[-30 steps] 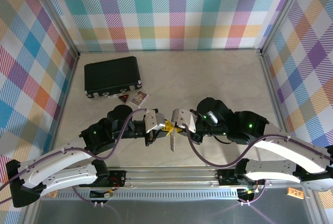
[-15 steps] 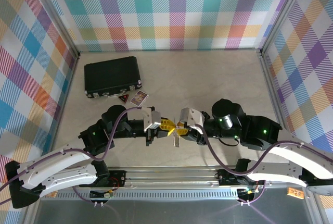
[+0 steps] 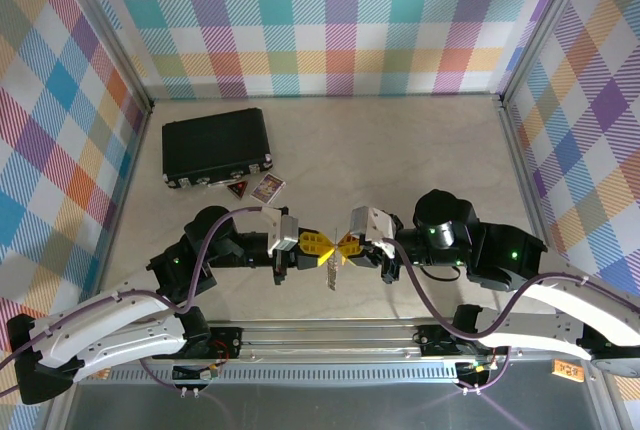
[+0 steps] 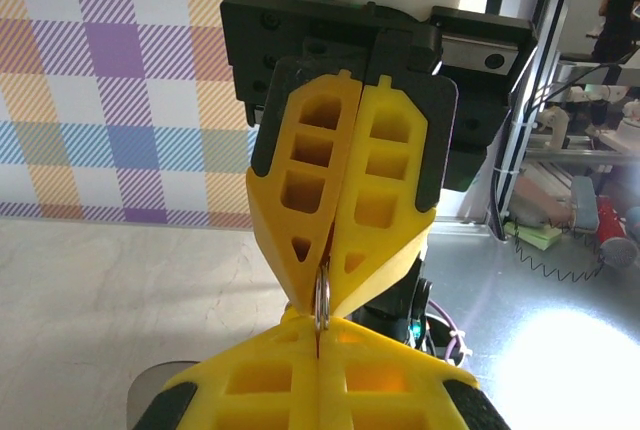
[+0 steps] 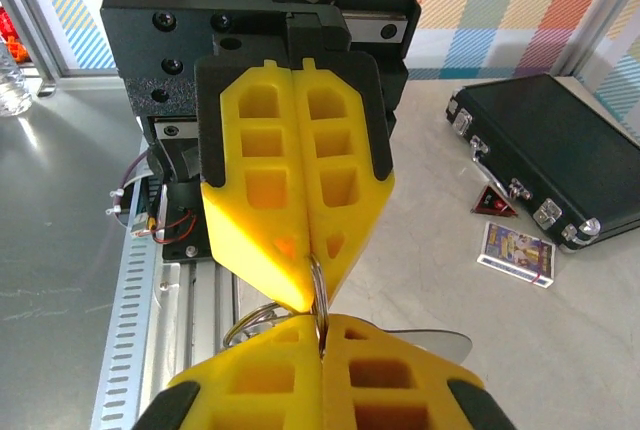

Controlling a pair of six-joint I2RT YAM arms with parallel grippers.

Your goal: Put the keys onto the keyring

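My two grippers meet tip to tip above the table near its front edge. The left gripper (image 3: pixel 322 247) and the right gripper (image 3: pixel 342 246) are both shut on a thin silver keyring (image 4: pixel 321 300), which stands on edge between the two pairs of yellow fingertips. In the right wrist view the keyring (image 5: pixel 318 290) runs from the left gripper (image 5: pixel 315 285) above into my right gripper (image 5: pixel 322 335) below. In the left wrist view my left gripper (image 4: pixel 320 340) is at the bottom. A silver key blade (image 3: pixel 331 275) hangs under the fingertips, also as the blade (image 5: pixel 430 342). Its head is hidden.
A black case (image 3: pixel 217 146) lies at the back left of the table, with a picture card (image 3: pixel 267 188) and a small red triangular piece (image 3: pixel 237 188) just in front of it. A metal rail (image 3: pixel 330 335) runs along the front edge behind the arm bases.
Both wrists have rolled so that the yellow fingers now show and sit level, tip to tip. The hanging key swung a little. The meeting point has hardly shifted.
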